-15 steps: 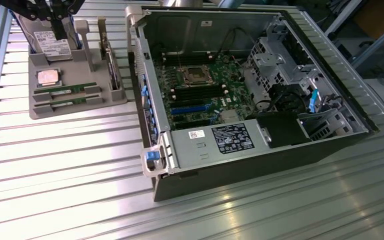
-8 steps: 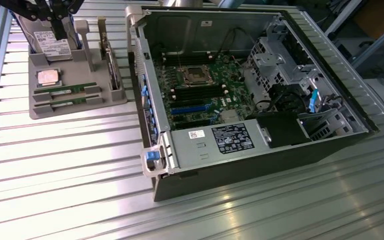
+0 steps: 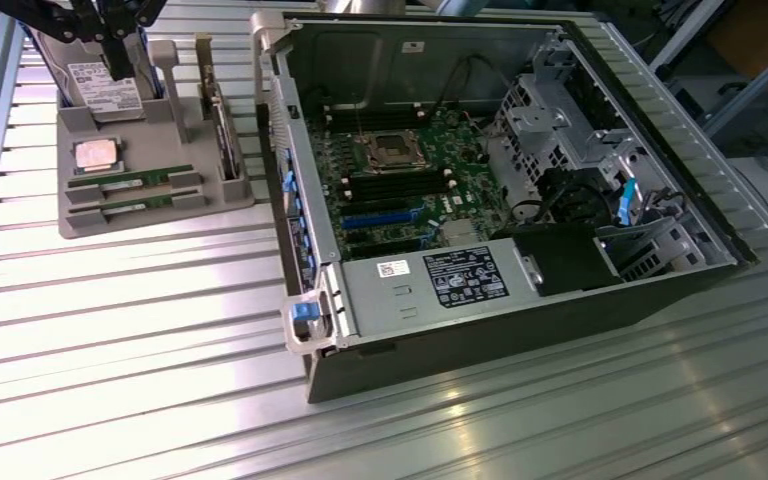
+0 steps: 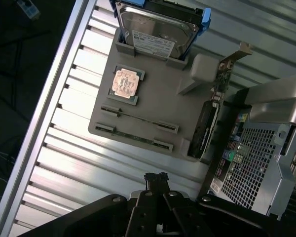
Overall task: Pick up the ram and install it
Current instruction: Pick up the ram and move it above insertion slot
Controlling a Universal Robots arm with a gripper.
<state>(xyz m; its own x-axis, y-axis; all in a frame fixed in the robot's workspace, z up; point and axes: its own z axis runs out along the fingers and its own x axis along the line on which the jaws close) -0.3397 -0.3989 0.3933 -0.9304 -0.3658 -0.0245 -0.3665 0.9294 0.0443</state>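
Hanging over the grey moulded tray [image 3: 157,215] in the exterior view's upper left, the tool [image 4: 156,178] may be apart or together; I cannot tell which. The ram [image 3: 133,183], a slim green stick, stands on its long edge in a tray slot beside its twin [image 3: 137,203], just below the square silver processor [image 3: 96,155]. Bare ribbed metal worktop [image 3: 117,330] spreads below, and the open computer case [image 3: 491,300] stands to the right.

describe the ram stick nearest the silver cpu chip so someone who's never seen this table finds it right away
On the exterior view's left, beside the open computer case, sits a grey holder tray. Two slim green sticks lie side by side in its slots. The ram stick meant is the one beside the square silver processor chip; its twin lies at the tray's outer edge.
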